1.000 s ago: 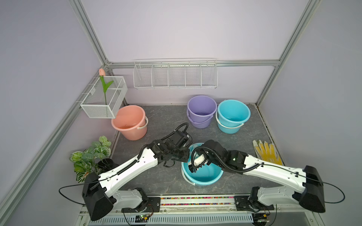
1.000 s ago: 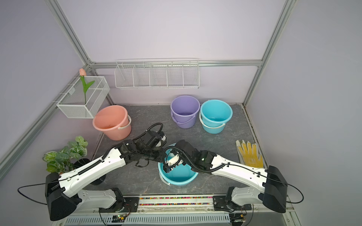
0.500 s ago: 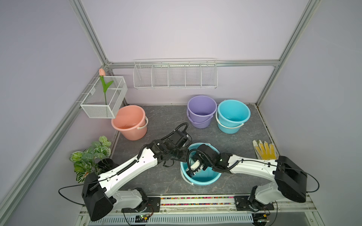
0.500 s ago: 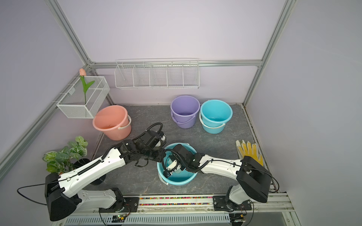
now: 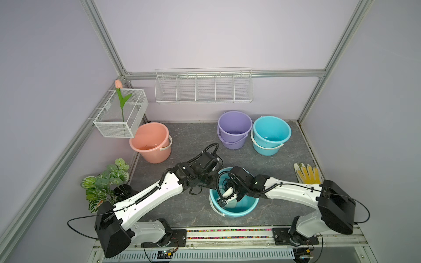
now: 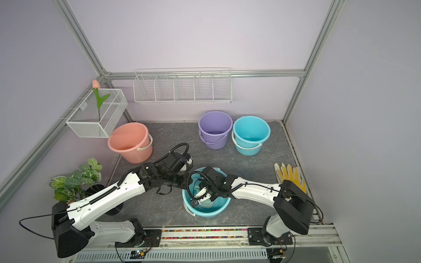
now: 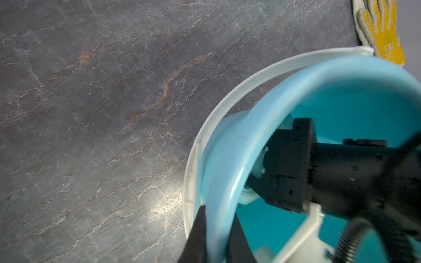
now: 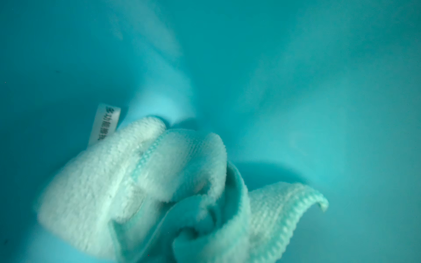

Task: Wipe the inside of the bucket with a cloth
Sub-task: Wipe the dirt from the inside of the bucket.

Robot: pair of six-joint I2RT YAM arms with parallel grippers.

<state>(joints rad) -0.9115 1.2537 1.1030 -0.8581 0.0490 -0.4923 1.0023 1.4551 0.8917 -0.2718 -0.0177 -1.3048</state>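
My right gripper (image 5: 224, 200) is clamped shut on the one cloth (image 8: 136, 182), deep inside the near blue bucket (image 5: 239, 213). My left gripper (image 7: 218, 211) pinches that bucket's rim. One glove (image 5: 307, 174) lies to my right. Beyond stand three more buckets: the pink bucket (image 5: 150, 142), the purple bucket (image 5: 234, 127) and the far blue bucket (image 5: 271, 132).

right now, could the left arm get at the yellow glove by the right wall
Probably not. The left fingers are shut on the near blue bucket at its rim. That bucket and the right arm, reaching into it with the cloth, lie between it and the yellow glove.
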